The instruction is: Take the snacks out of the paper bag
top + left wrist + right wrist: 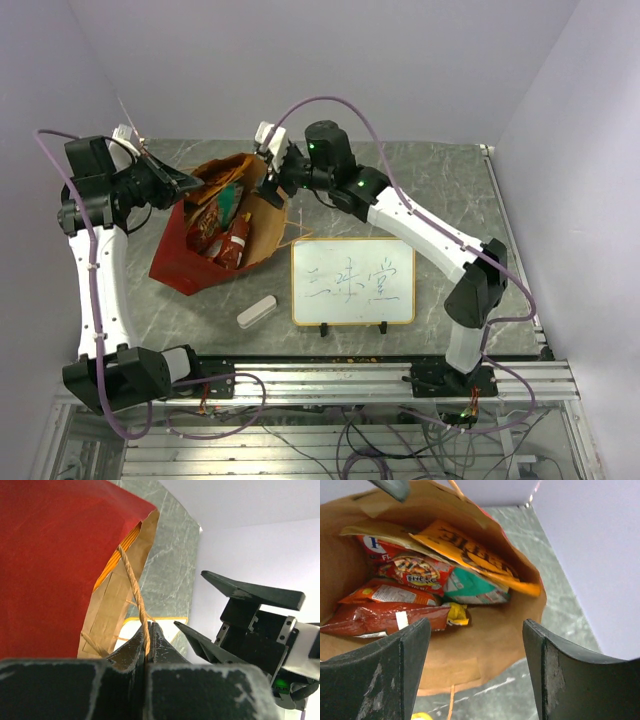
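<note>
1. Left gripper: far left of the marble-pattern table. Its fingertips are closed tight on the twine handle of the bag, the cord pinched between them.
2. Paper bag: red outside, brown kraft inside. Rests on the table left of centre, mouth gaping, its left rim drawn toward the pinched handle.
3. Snacks: all inside the bag. The right wrist view shows 1 large flat orange packet lying across the top, 1 teal packet under it, several red packets to the left and 1 small yellow packet at the near edge of the heap.
4. White eraser block: on the table, near side, just right of the bag and apart from it.
5. Right gripper: at the far right rim of the bag's mouth, pointing in. Fingers spread wide, nothing between them, clear of the packets.
6. Whiteboard: yellow-framed, blue writing, on the table right of the bag
</note>
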`<control>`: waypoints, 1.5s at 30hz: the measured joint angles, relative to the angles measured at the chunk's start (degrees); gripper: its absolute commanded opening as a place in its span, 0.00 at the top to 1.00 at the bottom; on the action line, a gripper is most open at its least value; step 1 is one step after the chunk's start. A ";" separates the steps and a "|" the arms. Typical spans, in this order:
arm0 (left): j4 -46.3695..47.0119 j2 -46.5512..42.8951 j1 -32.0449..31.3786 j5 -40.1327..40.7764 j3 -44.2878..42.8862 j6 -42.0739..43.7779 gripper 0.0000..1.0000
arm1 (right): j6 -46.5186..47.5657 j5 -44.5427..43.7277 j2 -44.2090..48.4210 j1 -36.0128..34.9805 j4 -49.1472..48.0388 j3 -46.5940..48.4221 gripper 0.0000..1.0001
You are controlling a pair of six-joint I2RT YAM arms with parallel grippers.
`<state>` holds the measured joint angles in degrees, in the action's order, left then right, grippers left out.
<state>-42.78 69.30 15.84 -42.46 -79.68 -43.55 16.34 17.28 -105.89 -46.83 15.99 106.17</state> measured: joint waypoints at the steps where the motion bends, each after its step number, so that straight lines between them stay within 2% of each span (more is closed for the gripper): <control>1: -0.66 -0.07 -0.15 0.04 0.00 0.33 0.93 | 2.51 1.64 -0.11 -0.37 -1.07 -0.55 0.30; 5: -3.19 -0.15 -0.59 0.22 0.00 1.36 0.93 | 11.15 6.91 -1.29 -1.01 -4.66 0.26 0.45; 11: -5.97 -0.20 -2.14 1.16 -0.22 2.91 0.93 | 25.70 13.49 -4.04 -2.49 -6.03 1.16 0.53; 15: -6.93 -0.26 -2.99 1.99 -0.52 3.63 0.93 | 30.08 14.56 -7.93 -4.37 -6.27 4.24 0.58; 21: -7.58 -0.94 -3.87 2.67 -0.52 4.13 0.93 | 34.10 14.40 -11.85 -6.12 -5.86 6.78 0.58; 34: -7.69 -1.40 -4.44 3.26 -0.52 4.13 0.93 | 35.91 15.04 -12.04 -6.16 -6.99 4.96 0.53; 45: -7.69 -1.38 -4.74 3.28 -0.52 4.13 0.93 | 35.50 13.49 -13.00 -6.16 -9.22 3.85 0.59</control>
<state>-50.48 67.92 11.09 -39.18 -80.20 -39.42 51.83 30.76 -118.89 -52.99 6.76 110.02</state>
